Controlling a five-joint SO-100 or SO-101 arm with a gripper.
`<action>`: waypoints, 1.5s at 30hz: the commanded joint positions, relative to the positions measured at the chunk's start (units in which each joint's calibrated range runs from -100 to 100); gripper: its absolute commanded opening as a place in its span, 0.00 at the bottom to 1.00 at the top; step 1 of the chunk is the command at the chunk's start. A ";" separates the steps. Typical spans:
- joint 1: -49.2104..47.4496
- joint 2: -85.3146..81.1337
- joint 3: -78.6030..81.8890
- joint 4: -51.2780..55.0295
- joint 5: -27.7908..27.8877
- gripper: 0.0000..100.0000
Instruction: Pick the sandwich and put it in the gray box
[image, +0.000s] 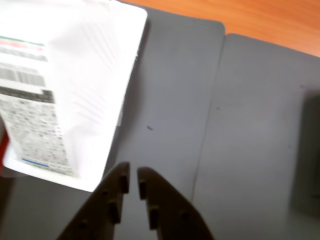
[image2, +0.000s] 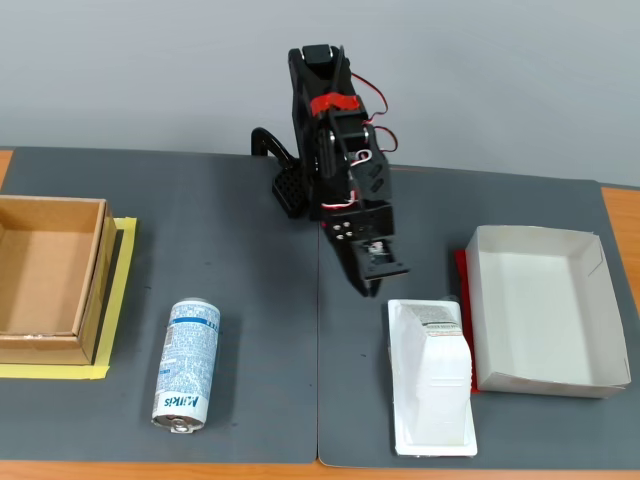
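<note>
In the fixed view the white wedge-shaped sandwich package with a flat rectangular base (image2: 432, 375) lies on the dark grey table mat (image2: 250, 330), its long side running away from the camera and its small grey printed label facing up near the far end. Just to its right stands the shallow pale grey-white cardboard tray with low flared walls (image2: 590, 310); the sandwich appears to touch or nearly touch the tray's left wall, though the angle makes the contact hard to judge, and a red strip shows along that same side between the two. The tray holds nothing. The black arm with red tape and red wires (image2: 335, 150) rises from its base at the far middle of the mat and bends forward, its gripper (image2: 380, 280) hanging above the mat just beyond the far end of the sandwich, apart from it. In the wrist view the dark two-finger gripper (image: 132, 175) enters from the bottom edge with its jaws nearly together, only a thin gap between the tips, and nothing between them; the sandwich (image: 75, 85) fills the upper left, its printed label and barcode visible. On the left of the fixed view a blue-and-white printed can (image2: 186, 365) lies on its side, and farther left an open brown cardboard box (image2: 50, 280) sits on yellow tape.
</note>
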 joint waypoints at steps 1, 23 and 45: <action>-1.81 6.11 -9.49 -0.83 -2.21 0.02; -10.69 38.66 -44.67 0.04 -11.84 0.02; -11.88 49.00 -56.07 9.24 -15.39 0.02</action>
